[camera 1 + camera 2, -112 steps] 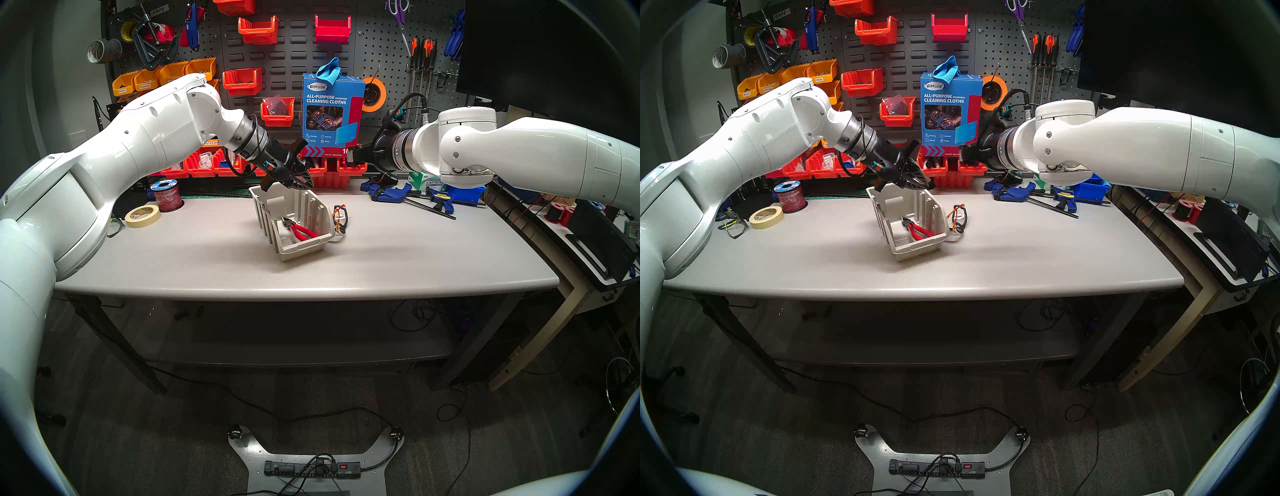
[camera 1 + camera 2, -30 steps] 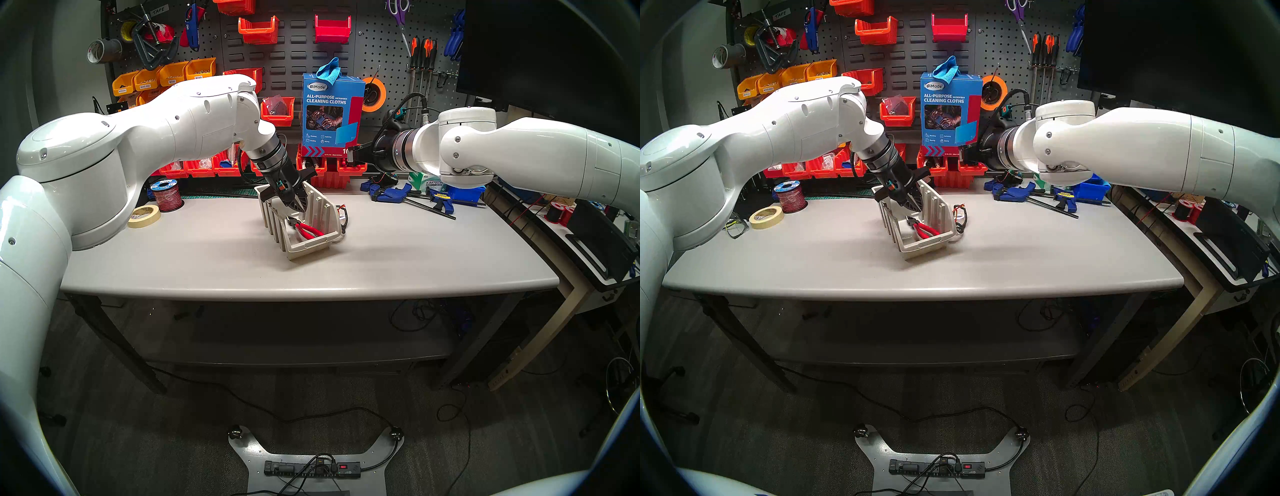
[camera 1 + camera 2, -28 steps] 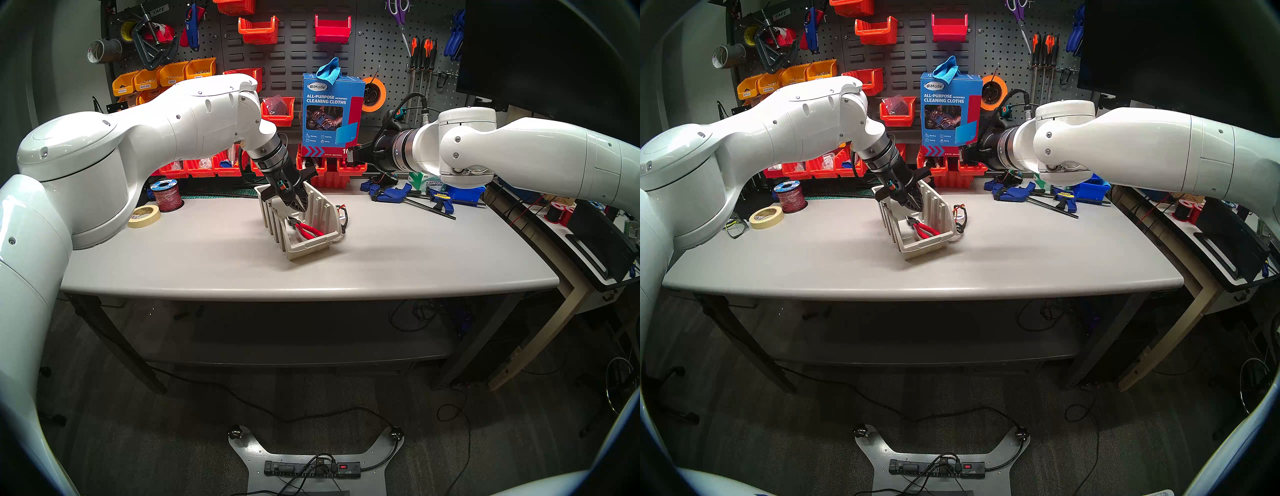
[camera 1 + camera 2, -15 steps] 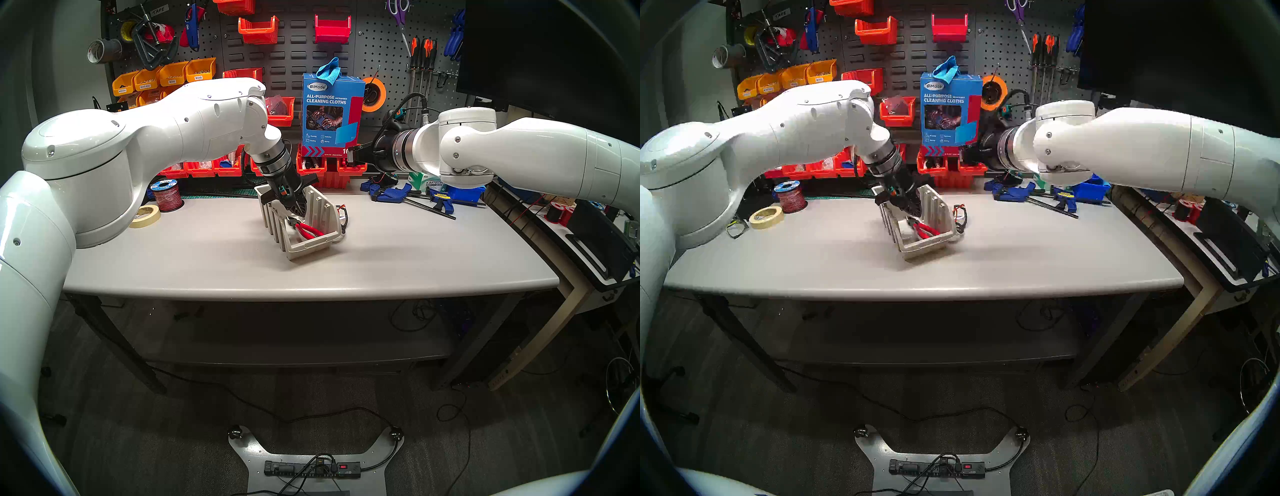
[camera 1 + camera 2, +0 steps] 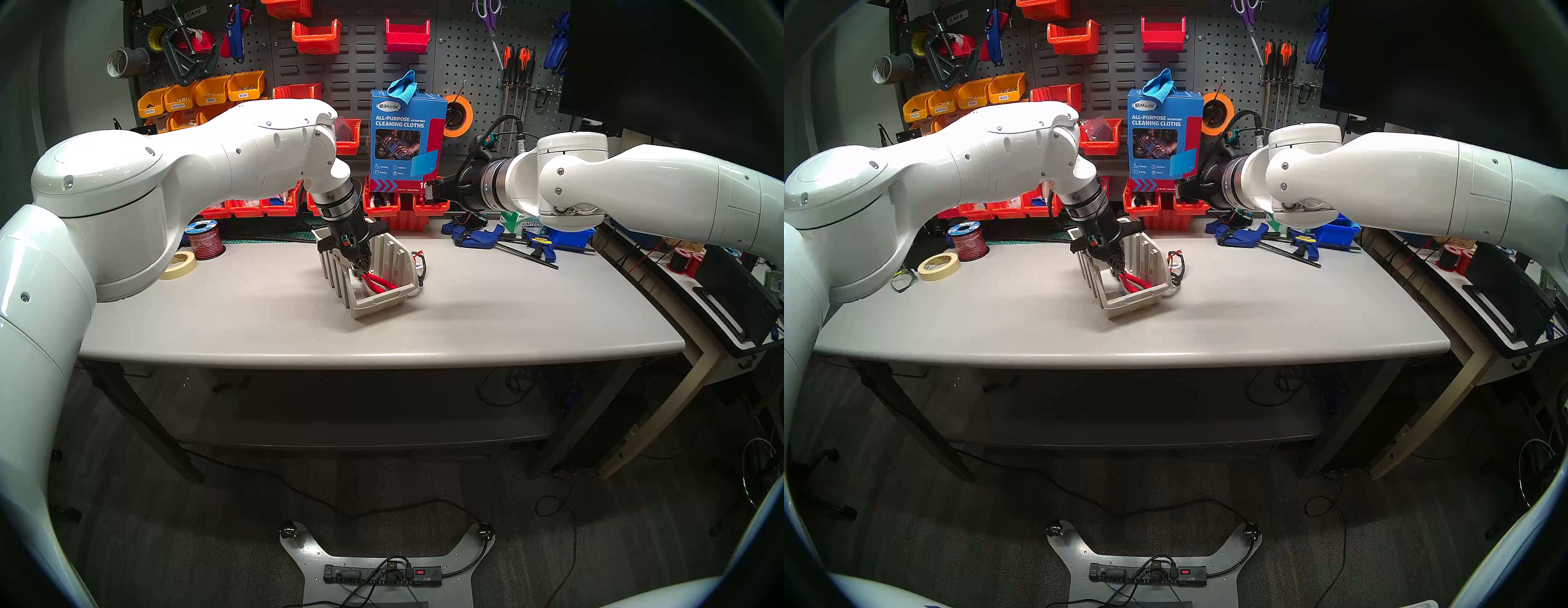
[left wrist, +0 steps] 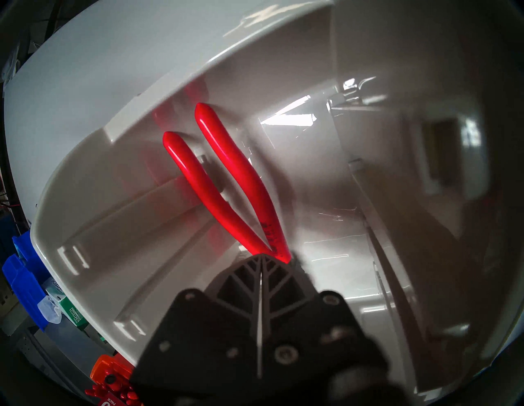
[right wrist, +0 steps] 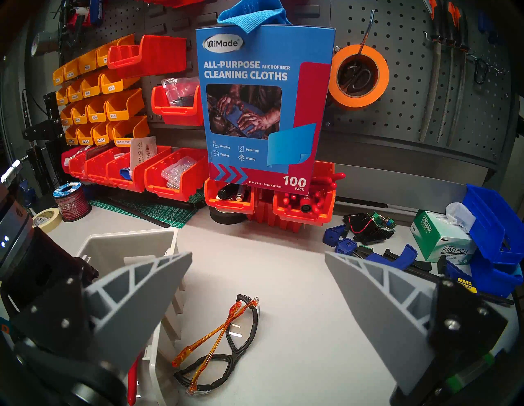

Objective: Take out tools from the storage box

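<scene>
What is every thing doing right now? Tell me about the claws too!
Left claw: shut, down inside the box at the pliers' head end; whether it grips them is hidden.
Right claw: open, empty, up in the air.
Red-handled pliers: lying in the box, handles slightly apart.
Storage box: open-topped, standing on the table.
Safety glasses: folded, on the table beside the box.

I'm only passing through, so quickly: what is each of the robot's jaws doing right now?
Left gripper: shut, tips at the head of the pliers; whether it grips them is hidden.
Right gripper: open, holding nothing.
</scene>
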You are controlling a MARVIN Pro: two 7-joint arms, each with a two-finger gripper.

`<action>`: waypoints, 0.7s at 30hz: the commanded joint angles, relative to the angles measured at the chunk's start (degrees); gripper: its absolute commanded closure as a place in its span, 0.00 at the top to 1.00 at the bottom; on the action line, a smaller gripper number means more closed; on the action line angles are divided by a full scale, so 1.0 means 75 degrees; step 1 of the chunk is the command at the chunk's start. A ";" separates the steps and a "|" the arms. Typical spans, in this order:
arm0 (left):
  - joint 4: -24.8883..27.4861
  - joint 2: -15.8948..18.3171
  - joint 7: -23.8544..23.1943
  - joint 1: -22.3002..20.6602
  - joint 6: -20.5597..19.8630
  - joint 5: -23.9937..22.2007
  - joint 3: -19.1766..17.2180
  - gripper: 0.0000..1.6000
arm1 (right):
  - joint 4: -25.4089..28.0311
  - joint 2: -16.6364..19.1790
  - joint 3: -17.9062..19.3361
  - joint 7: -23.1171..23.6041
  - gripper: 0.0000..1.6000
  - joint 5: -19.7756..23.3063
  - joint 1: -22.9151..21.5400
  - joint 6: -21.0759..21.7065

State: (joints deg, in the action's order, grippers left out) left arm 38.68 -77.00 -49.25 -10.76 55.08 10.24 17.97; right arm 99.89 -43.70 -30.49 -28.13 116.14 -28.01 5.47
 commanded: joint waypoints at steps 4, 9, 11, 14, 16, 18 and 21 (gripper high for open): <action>0.0058 -0.0176 -0.0010 -0.0401 -0.0011 0.0222 0.0052 0.01 | -0.0018 -0.0002 0.0075 0.0000 1.00 -0.0015 -0.0099 -0.0019; 0.0102 -0.0231 0.0004 -0.0457 -0.0011 0.0320 0.0090 0.00 | -0.0018 -0.0003 0.0071 0.0001 1.00 -0.0014 -0.0098 -0.0020; 0.0119 -0.0257 0.0015 -0.0484 -0.0011 0.0353 0.0092 0.00 | -0.0018 -0.0003 0.0069 0.0002 1.00 -0.0014 -0.0097 -0.0020; 0.0159 -0.0308 0.0038 -0.0509 -0.0011 0.0423 0.0100 0.00 | -0.0018 -0.0003 0.0066 0.0003 1.00 -0.0013 -0.0096 -0.0020; 0.0187 -0.0345 0.0047 -0.0514 -0.0011 0.0478 0.0108 0.00 | -0.0018 -0.0003 0.0062 0.0004 1.00 -0.0013 -0.0094 -0.0020; 0.0208 -0.0371 0.0061 -0.0515 -0.0011 0.0528 0.0109 0.00 | -0.0018 -0.0003 0.0060 0.0005 1.00 -0.0012 -0.0093 -0.0020; 0.0237 -0.0395 0.0081 -0.0499 -0.0011 0.0584 0.0113 0.00 | -0.0018 -0.0003 0.0056 0.0006 1.00 -0.0012 -0.0093 -0.0020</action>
State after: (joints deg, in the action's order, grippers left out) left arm 40.22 -79.05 -49.12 -12.47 55.08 13.79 19.03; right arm 99.89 -43.70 -30.62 -28.08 116.15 -28.01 5.46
